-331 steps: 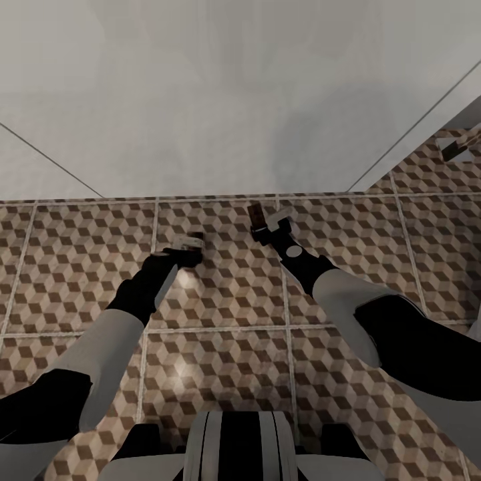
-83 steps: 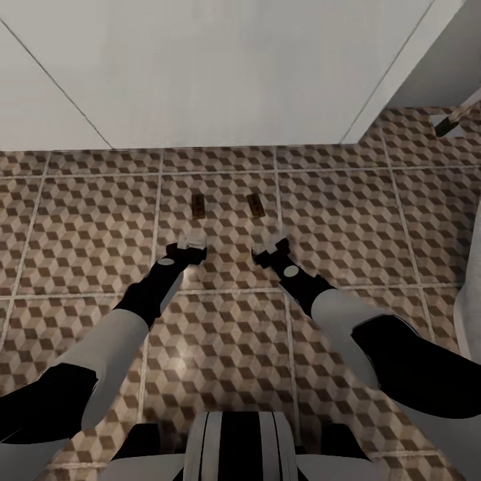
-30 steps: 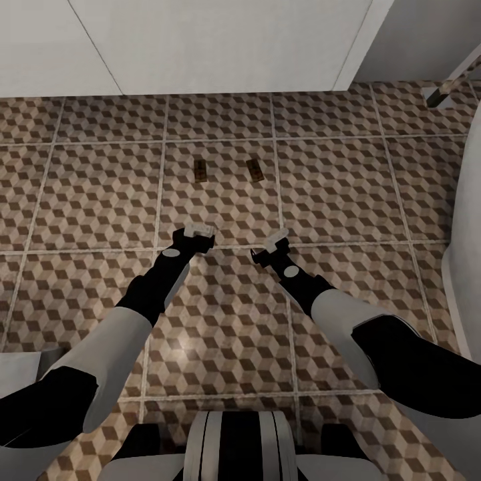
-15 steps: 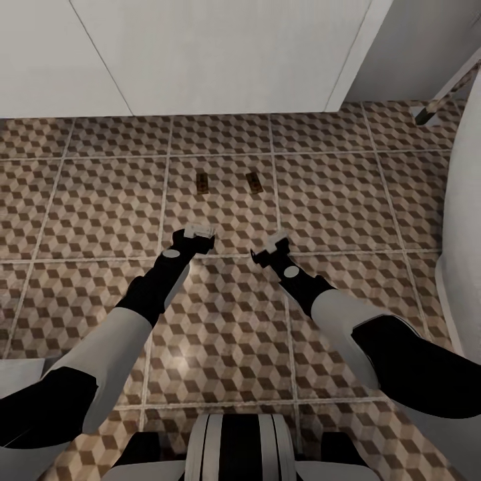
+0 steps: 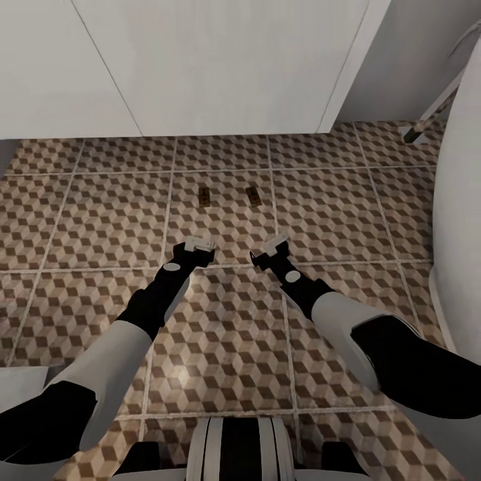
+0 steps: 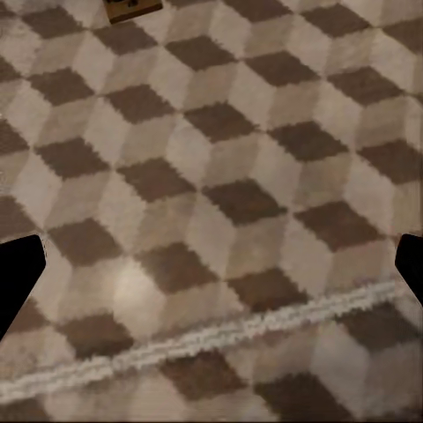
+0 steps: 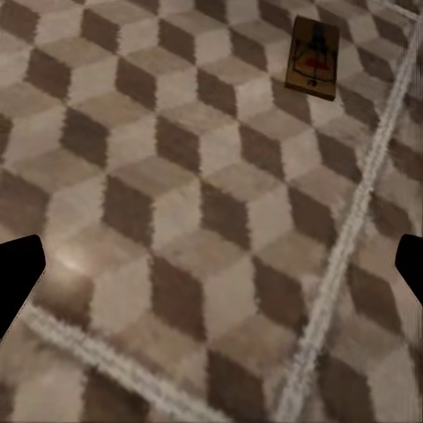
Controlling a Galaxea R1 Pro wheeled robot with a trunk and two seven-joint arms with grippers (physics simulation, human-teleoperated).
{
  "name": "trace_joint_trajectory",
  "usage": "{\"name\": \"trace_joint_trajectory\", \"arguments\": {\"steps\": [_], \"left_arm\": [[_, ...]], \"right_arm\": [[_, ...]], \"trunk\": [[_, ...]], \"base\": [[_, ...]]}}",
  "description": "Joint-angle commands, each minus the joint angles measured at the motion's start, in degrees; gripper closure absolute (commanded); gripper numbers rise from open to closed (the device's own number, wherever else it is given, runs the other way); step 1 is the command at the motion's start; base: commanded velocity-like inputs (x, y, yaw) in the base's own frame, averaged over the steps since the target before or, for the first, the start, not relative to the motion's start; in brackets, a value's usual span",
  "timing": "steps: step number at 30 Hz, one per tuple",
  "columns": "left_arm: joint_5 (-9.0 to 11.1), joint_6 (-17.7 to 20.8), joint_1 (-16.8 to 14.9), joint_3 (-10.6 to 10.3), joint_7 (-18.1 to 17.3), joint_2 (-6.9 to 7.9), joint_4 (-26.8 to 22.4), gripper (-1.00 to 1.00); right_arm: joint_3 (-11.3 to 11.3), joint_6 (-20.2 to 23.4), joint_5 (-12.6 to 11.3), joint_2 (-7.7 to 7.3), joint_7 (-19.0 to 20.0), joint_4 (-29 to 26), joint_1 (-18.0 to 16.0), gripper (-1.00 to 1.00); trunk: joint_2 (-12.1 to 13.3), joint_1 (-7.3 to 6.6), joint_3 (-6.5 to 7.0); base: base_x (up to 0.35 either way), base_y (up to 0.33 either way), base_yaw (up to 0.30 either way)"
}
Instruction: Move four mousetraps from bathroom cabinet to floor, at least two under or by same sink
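Two mousetraps lie flat on the bathroom floor (image 5: 93,207), side by side on one tile: the left mousetrap (image 5: 204,195) and the right mousetrap (image 5: 253,195). The right one also appears in the right wrist view (image 7: 313,56), and a corner of the left one in the left wrist view (image 6: 132,9). My left gripper (image 5: 199,246) hovers just short of them, open and empty. My right gripper (image 5: 268,248) is likewise open and empty beside it. Dark fingertips (image 6: 18,280) stand wide apart at the edges of both wrist views. The cabinet is in view.
A white panelled wall or unit (image 5: 220,67) rises just beyond the traps. A large white rounded fixture (image 5: 461,200) bulges in at the right. A slanted pale leg (image 5: 427,117) stands at the far right corner. Cube-patterned tiles spread around both arms.
The camera has pulled back, so traps and wall sit farther away and the white fixture at right looms larger. Eleven seconds ago the right gripper held a trap; both grippers are now empty and withdrawn.
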Motion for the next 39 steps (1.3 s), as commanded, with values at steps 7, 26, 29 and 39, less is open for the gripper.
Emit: {"name": "trace_joint_trajectory", "arguments": {"steps": [7, 26, 29, 39], "left_arm": [[0.0, 0.0, 3.9, -0.2, 0.3, 0.57, -0.2, -1.00], [0.0, -4.1, 13.1, -0.1, 0.2, 3.50, -0.2, -1.00], [0.0, -4.5, 13.8, -0.1, 0.2, 3.86, -0.3, -1.00], [0.1, -4.7, 16.3, -0.1, 0.2, 5.32, -0.2, -1.00]], "right_arm": [[0.1, -3.0, 0.6, 0.02, -0.5, 0.9, 1.8, -1.00], [0.1, -9.8, 0.5, -1.48, -0.6, 1.0, 9.3, -1.00], [0.1, -10.5, 0.5, -2.09, -0.6, 1.0, 10.0, -1.00], [0.0, -12.3, 0.5, -4.59, -0.5, 1.0, 12.8, -1.00]], "trunk": [[0.1, -0.18, 1.53], [0.3, -0.67, 5.74], [0.4, -0.75, 6.40], [0.5, -1.01, 8.62]], "base": [[0.000, 0.000, 0.000], [0.000, 0.000, 0.000], [0.000, 0.000, 0.000], [0.000, 0.000, 0.000]]}}
